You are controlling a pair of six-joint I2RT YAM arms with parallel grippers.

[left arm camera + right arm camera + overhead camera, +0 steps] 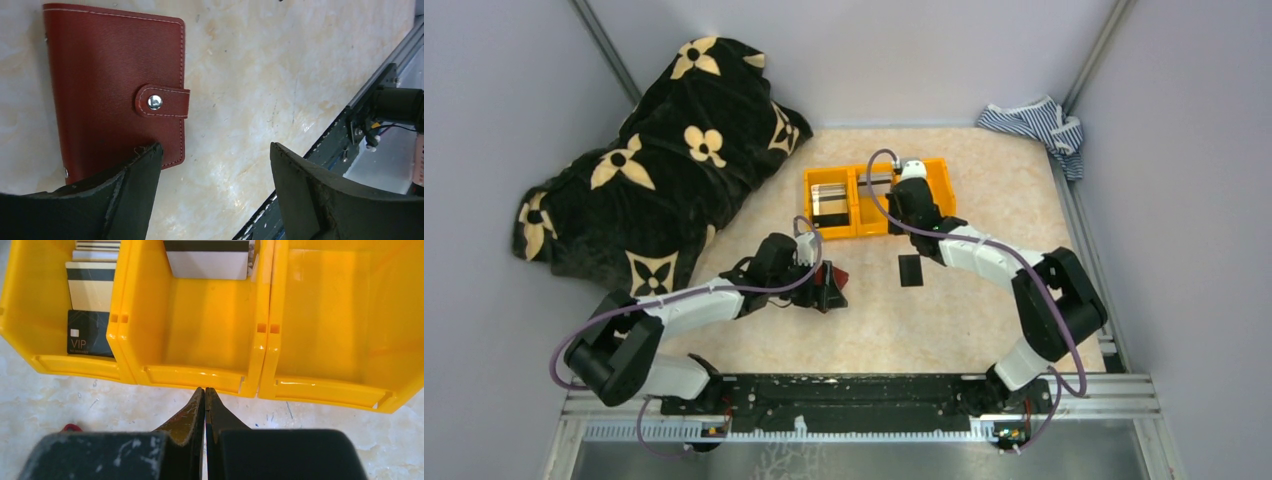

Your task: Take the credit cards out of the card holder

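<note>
Left gripper (216, 151) spread wide at closed card holder (110, 85) corner, right gripper (205, 390) pinched closed at orange bin (190, 376) rim

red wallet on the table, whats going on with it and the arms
The small dark red leather wallet lies closed on the table, the left hand open at its corner, gripping nothing. The right hand is shut and empty at the near rim of the orange plastic bin, which holds several flat cards.

Yellow-orange bin (340, 320), black flower-print blanket (674, 170), striped cloth (1034, 125), perhaps a shirt
</note>
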